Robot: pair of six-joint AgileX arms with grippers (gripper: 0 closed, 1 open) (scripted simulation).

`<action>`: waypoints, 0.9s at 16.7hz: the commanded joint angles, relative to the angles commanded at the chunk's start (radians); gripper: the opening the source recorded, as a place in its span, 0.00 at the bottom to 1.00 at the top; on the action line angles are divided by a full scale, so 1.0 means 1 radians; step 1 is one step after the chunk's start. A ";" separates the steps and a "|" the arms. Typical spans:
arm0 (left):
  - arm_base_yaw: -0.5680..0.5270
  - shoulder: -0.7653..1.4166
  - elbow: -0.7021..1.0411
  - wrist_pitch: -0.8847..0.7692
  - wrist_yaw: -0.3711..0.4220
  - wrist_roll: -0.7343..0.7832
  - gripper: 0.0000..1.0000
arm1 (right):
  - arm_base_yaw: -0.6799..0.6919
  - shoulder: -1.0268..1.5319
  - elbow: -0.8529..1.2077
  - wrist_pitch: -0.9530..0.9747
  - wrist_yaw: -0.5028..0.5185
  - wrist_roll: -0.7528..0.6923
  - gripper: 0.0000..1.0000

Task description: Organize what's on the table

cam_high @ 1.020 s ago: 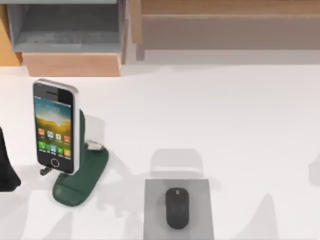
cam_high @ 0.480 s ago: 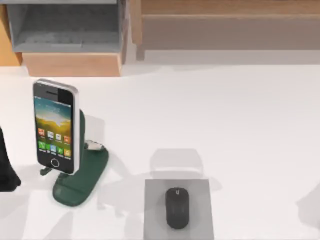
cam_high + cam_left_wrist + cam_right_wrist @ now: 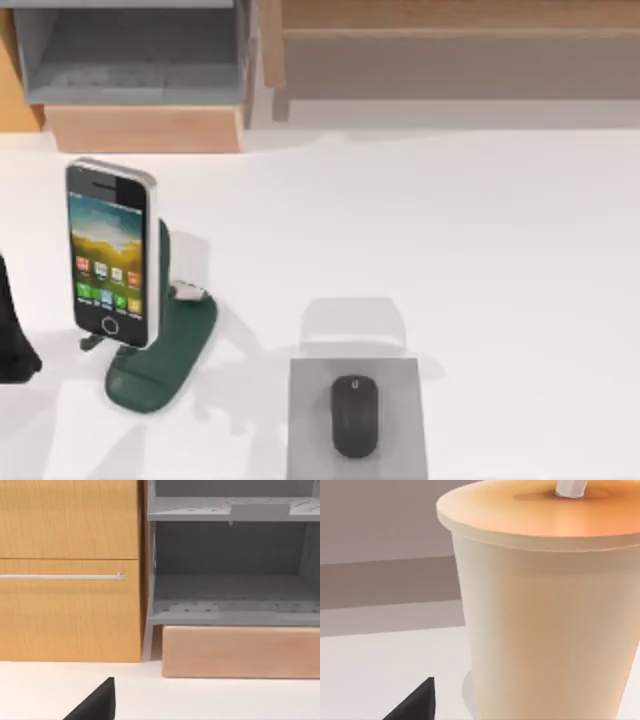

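On the white table (image 3: pixel 480 250), a smartphone (image 3: pixel 110 250) with a lit screen stands upright in a dark green stand (image 3: pixel 160 365) at the left. Near the front edge, a black mouse (image 3: pixel 354 415) lies on a grey pad (image 3: pixel 310 400). My left gripper (image 3: pixel 12 330) is a dark shape at the table's far left edge, beside the phone and apart from it. In the right wrist view, a cream cup (image 3: pixel 545 615) with an orange lid and a white straw (image 3: pixel 570 487) stands very close in front of my right gripper (image 3: pixel 415 705).
A wooden and grey shelf unit (image 3: pixel 140 70) runs along the back of the table. The left wrist view faces its grey open compartment (image 3: pixel 230 580), a wooden drawer front (image 3: pixel 70 605) with a thin handle, and a pale wooden block (image 3: pixel 240 652).
The shadow at the table's right edge has slid off to the lower right and is gone. The phone, stand, mouse, pad and left arm have not moved.
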 joint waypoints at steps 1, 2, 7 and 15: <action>0.000 0.000 0.000 0.000 0.000 0.000 1.00 | 0.004 0.044 0.032 0.049 -0.010 0.002 1.00; 0.000 0.000 0.000 0.000 0.000 0.000 1.00 | 0.009 0.083 0.060 0.091 -0.019 0.004 1.00; 0.000 0.000 0.000 0.000 0.000 0.000 1.00 | 0.026 0.165 0.116 0.173 -0.037 0.010 1.00; 0.000 0.000 0.000 0.000 0.000 0.000 1.00 | 0.062 0.183 0.188 0.118 0.000 0.009 1.00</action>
